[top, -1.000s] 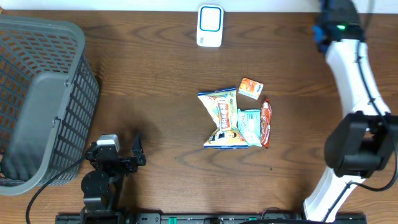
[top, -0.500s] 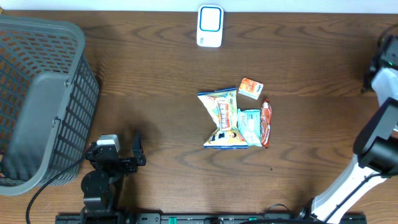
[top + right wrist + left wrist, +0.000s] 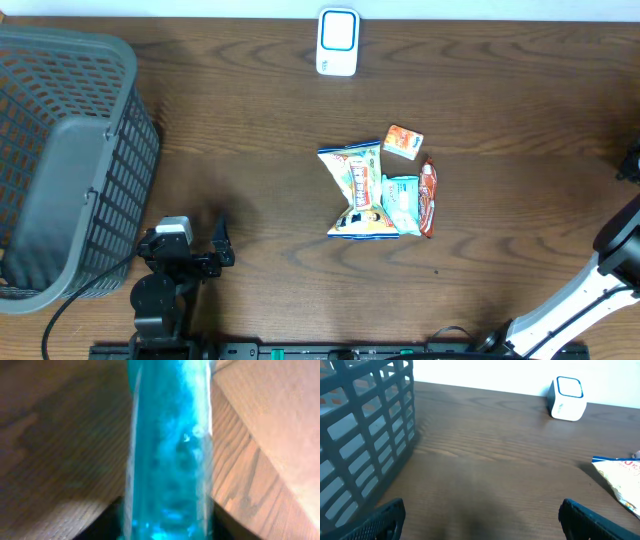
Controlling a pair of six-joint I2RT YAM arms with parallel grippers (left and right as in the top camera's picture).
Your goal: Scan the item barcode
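Observation:
The white barcode scanner [image 3: 337,42] stands at the table's far edge and also shows in the left wrist view as the scanner [image 3: 566,398]. A pile of items lies mid-table: a white-and-blue snack bag [image 3: 355,190], a teal packet [image 3: 402,200], a red stick pack [image 3: 428,197] and a small orange pack [image 3: 403,141]. My left gripper [image 3: 195,232] rests at the front left, open and holding nothing [image 3: 480,520]. A blurred blue item [image 3: 170,435] stands upright between the fingers of my right gripper [image 3: 167,525]; the blur hides whether they press it.
A large grey mesh basket [image 3: 60,160] fills the left side, close to my left gripper. The right arm [image 3: 600,290] leans off the right edge of the overhead view. The corner of the snack bag [image 3: 620,477] shows in the left wrist view.
The right arm has swung from the back right corner out past the right edge of the overhead view. The left arm and the pile have not moved.

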